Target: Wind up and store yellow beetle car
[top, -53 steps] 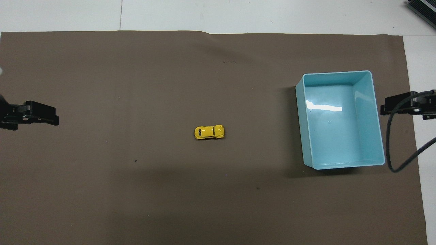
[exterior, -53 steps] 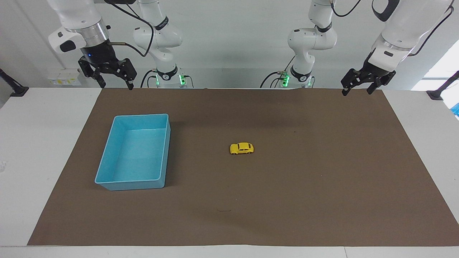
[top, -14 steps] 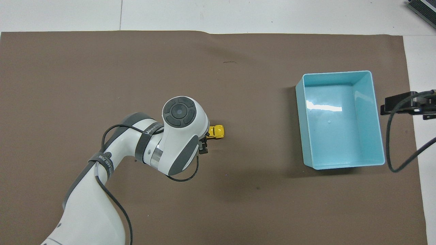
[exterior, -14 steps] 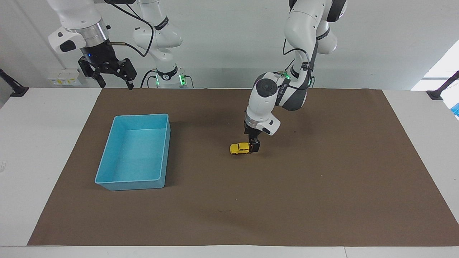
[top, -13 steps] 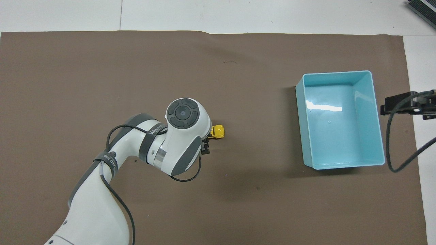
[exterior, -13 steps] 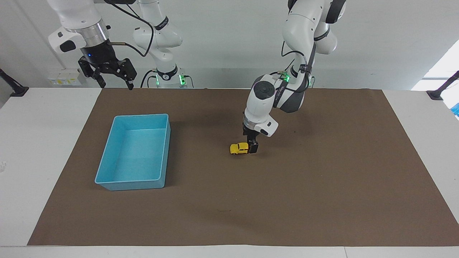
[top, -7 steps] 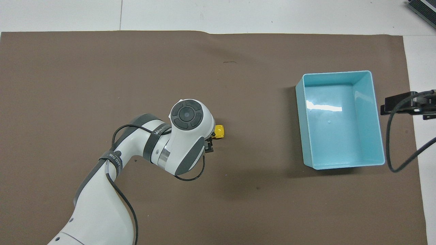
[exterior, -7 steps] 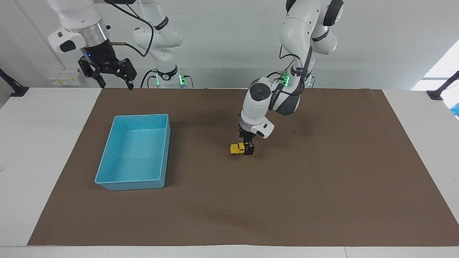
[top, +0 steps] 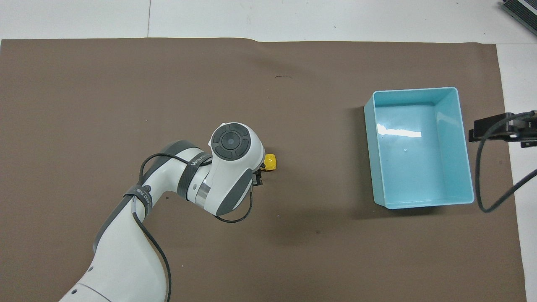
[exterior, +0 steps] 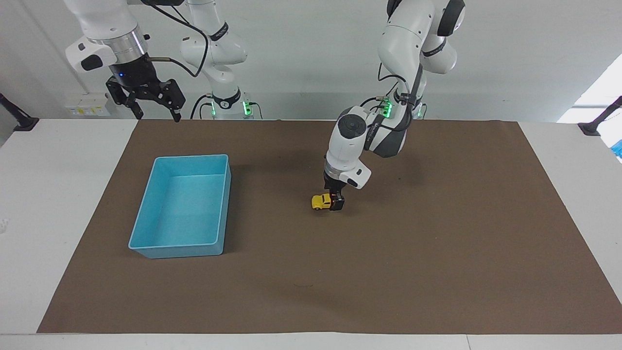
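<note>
Down at mat level near the middle of the table: left gripper (exterior: pixel 336 204), set over the end of the yellow beetle car (exterior: pixel 319 201) that points toward the left arm's end. Only the car's other end showing, bright yellow, wheels on the brown mat (exterior: pixel 437 243). Impossible to tell how far closed, or whether gripping the car or merely around it; hidden under the wrist from overhead. Waiting high over the mat's side edge at the right arm's end: right gripper (exterior: pixel 159 116), wide open and holding nothing. Well apart from the car, toward the right arm's end: light-blue bin (exterior: pixel 192 157), nothing inside.
</note>
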